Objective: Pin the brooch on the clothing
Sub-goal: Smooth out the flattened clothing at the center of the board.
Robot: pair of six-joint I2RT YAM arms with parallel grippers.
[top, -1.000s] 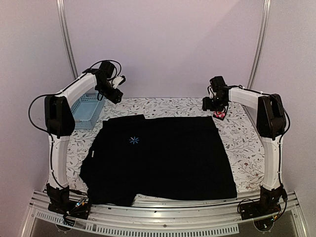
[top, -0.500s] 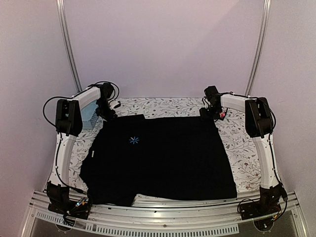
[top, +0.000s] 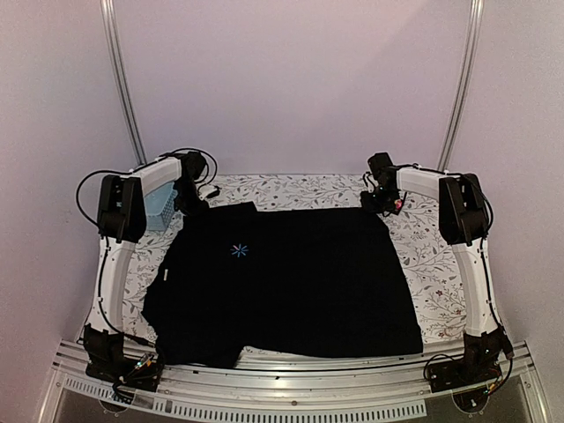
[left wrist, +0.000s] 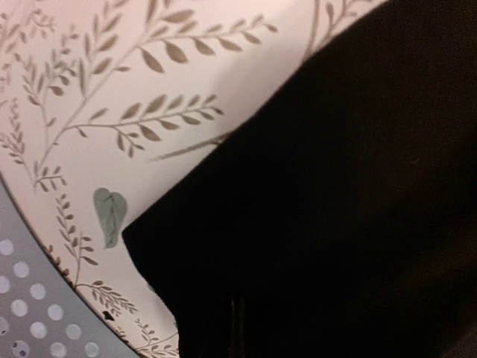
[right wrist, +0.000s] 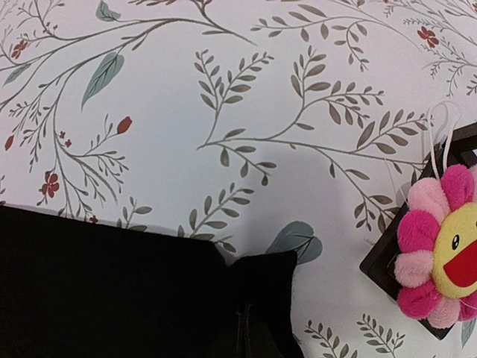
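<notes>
The clothing (top: 291, 273) is a black shirt lying flat on the flowered tablecloth, with a small blue star emblem (top: 239, 250) on its chest. My left gripper (top: 189, 203) is down at the shirt's far left corner. In the left wrist view its jaws (left wrist: 237, 328) are shut among black fabric (left wrist: 335, 186). My right gripper (top: 379, 203) is down at the far right corner, shut (right wrist: 246, 328), and a tab of shirt (right wrist: 97, 283) pokes out past its tips. The brooch (right wrist: 440, 239), a pink flower with a yellow face, rests on a small black stand (right wrist: 384, 261) just right of that gripper, also visible from above (top: 397, 205).
A light-blue perforated basket (top: 160, 207) stands at the far left behind the left arm, and its rim shows in the left wrist view (left wrist: 22, 313). The tablecloth (top: 441, 264) lies bare right of the shirt. Both arm bases sit at the near edge.
Both arms have come down from above the table to the shirt's two far corners. Both grippers, open a moment ago, have closed there.
</notes>
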